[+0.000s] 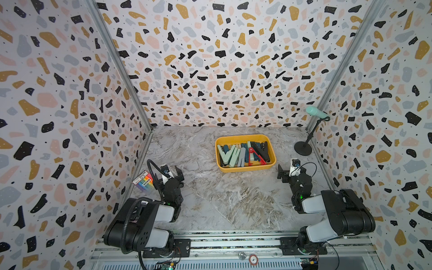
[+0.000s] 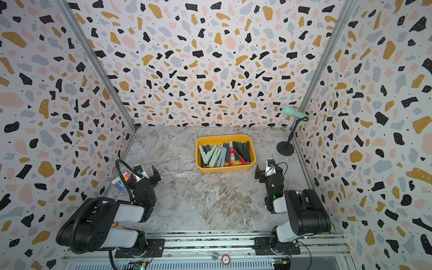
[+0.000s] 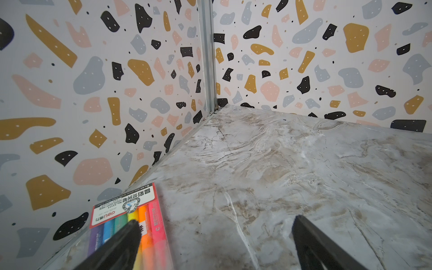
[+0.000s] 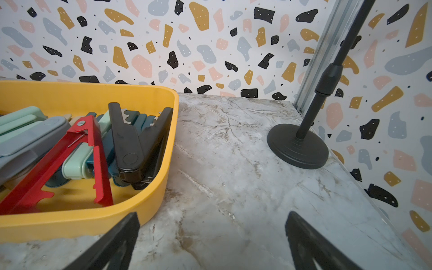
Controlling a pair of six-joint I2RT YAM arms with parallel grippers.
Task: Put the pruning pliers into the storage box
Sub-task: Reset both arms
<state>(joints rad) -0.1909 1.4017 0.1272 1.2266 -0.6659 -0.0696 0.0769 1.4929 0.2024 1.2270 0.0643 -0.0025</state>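
Observation:
The storage box [image 1: 247, 168] is a shallow yellow tray toward the back of the marble table, seen in both top views [image 2: 225, 168]. Several pruning pliers [image 1: 243, 153] lie inside it in mint, teal, grey, black and red. The right wrist view shows the box's corner [image 4: 70, 224] with a black pair [image 4: 131, 140] and a red pair [image 4: 77, 149]. No pliers show on the table outside the box. My right gripper [image 1: 291, 170] [image 4: 211, 217] is open and empty just right of the box's near corner. My left gripper [image 1: 168, 174] [image 3: 215, 222] is open and empty by the left wall.
A rainbow-striped highlighter packet [image 1: 143, 182] [image 3: 126, 210] lies against the left wall beside the left gripper. A mint microphone [image 1: 315, 113] stands on a black stand whose round base [image 1: 303, 148] [image 4: 298, 147] sits in the back right corner. Patterned walls enclose three sides.

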